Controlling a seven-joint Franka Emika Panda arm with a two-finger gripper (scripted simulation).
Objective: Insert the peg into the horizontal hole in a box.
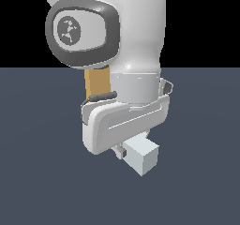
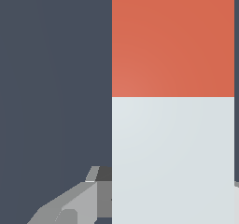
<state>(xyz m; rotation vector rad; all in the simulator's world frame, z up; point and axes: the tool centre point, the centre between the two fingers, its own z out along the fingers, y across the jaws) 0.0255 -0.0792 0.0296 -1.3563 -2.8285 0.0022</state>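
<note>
The peg fills much of the wrist view, its red-orange end (image 2: 172,41) pointing away from the hand and its white-grey part (image 2: 172,157) running back between the fingers. In the exterior view only its white-grey end (image 1: 141,156) shows, below the white hand. My gripper (image 2: 161,206) is shut on the white-grey part; one grey finger (image 2: 79,204) presses its side. The gripper (image 1: 133,151) hangs just above the dark floor. A strip of the tan box (image 1: 96,82) shows behind the arm. The hole is hidden.
The white arm and its grey-capped joint (image 1: 82,29) block most of the exterior view. A dark grey-blue floor (image 1: 201,172) spreads all around under the hand.
</note>
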